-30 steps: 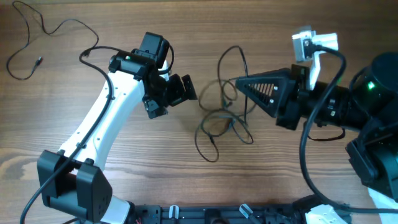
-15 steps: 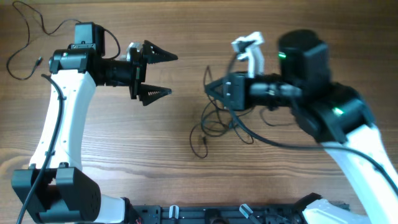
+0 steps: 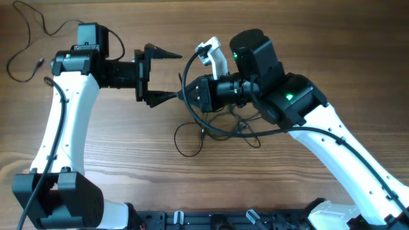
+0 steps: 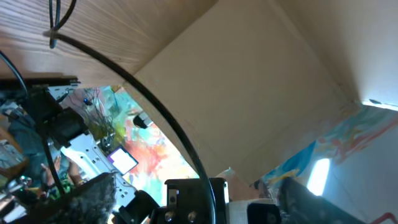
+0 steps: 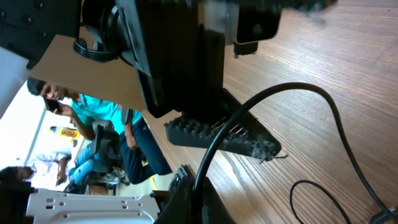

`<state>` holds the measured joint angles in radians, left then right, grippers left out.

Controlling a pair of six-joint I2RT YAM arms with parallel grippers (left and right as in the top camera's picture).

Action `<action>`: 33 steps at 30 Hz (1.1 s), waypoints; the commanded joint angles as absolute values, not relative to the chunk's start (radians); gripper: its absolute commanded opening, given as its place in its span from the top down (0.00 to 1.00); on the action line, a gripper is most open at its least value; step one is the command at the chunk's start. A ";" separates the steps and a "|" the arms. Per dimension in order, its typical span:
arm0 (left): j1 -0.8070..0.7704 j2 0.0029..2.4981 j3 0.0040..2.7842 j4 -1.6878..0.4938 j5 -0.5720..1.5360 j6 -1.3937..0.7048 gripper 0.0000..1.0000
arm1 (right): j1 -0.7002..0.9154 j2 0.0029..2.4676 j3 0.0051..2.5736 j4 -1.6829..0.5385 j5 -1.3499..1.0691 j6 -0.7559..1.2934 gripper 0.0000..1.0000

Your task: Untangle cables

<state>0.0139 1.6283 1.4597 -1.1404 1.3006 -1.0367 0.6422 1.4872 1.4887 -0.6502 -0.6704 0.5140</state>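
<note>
On wood-grain table (image 3: 287, 25) | cables (image 3: 220, 128) looped | cardboard panel (image 4: 249, 93) beyond

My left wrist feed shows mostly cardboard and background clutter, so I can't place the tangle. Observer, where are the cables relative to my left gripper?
Observer: Overhead, the cables lie on the table beneath the right arm, past the left gripper fingertips and nearer the robot's base.
Operator: Is the left gripper open?
Observer: Yes, wide open, holding nothing.
Operator: Where's the right gripper?
Observer: The right gripper points at the left gripper, their tips close together as seen overhead; it looks shut.
</note>
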 commanded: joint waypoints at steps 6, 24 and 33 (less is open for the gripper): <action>-0.027 1.611 1.480 -1.137 1.355 -1.056 0.33 | 0.683 1.503 1.490 -0.669 -0.583 0.496 0.96; -0.037 1.611 1.480 -1.137 1.313 -1.055 0.96 | 0.683 1.504 1.490 -0.717 -0.557 0.497 0.74; -0.001 1.608 1.505 -0.930 1.138 -1.064 0.96 | 0.683 1.504 1.490 -0.797 -0.550 0.496 0.12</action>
